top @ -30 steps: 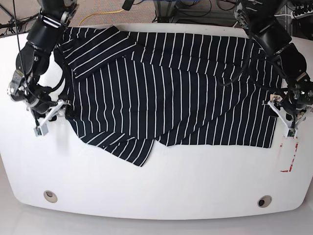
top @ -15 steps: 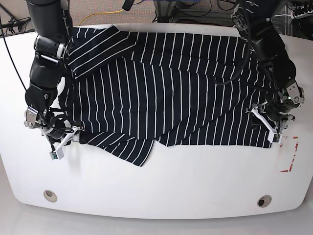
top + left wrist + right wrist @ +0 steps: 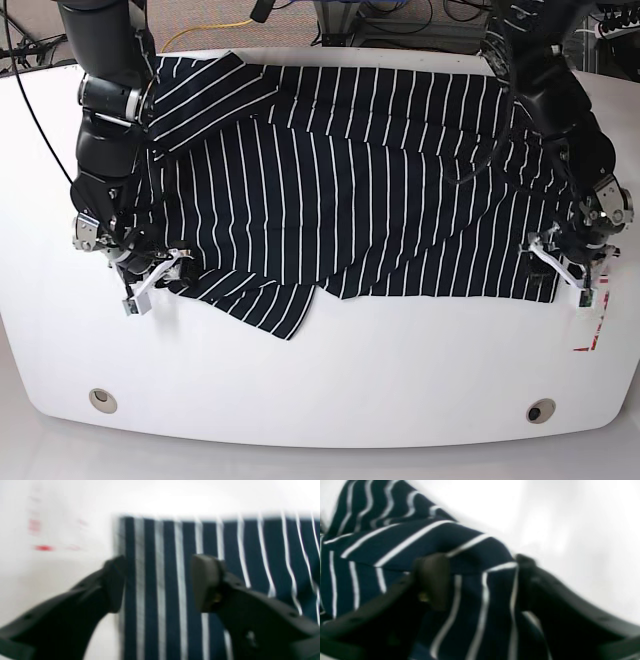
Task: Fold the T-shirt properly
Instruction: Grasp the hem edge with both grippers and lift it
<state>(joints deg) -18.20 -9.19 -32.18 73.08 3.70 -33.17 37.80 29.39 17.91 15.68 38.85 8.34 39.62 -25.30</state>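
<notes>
The T-shirt (image 3: 340, 180), black with thin white stripes, lies spread and creased across the white table (image 3: 330, 370). My left gripper (image 3: 563, 270) is at the shirt's front right corner. In the left wrist view it (image 3: 158, 582) is open, with its fingers straddling the shirt's side edge (image 3: 130, 555) and striped fabric between them. My right gripper (image 3: 158, 280) is at the shirt's front left edge. In the right wrist view it (image 3: 480, 580) is open, with a raised fold of the shirt (image 3: 460, 545) between its fingers.
Red tape marks (image 3: 592, 330) lie on the table just right of the shirt's corner and show in the left wrist view (image 3: 42, 547). Two round holes (image 3: 102, 400) (image 3: 541, 411) sit near the table's front edge. Cables (image 3: 210, 30) run on the floor behind.
Both grippers have moved toward the table's front along the shirt's sides. The right one went down and inward to the front left edge, the left one to the front right corner.
</notes>
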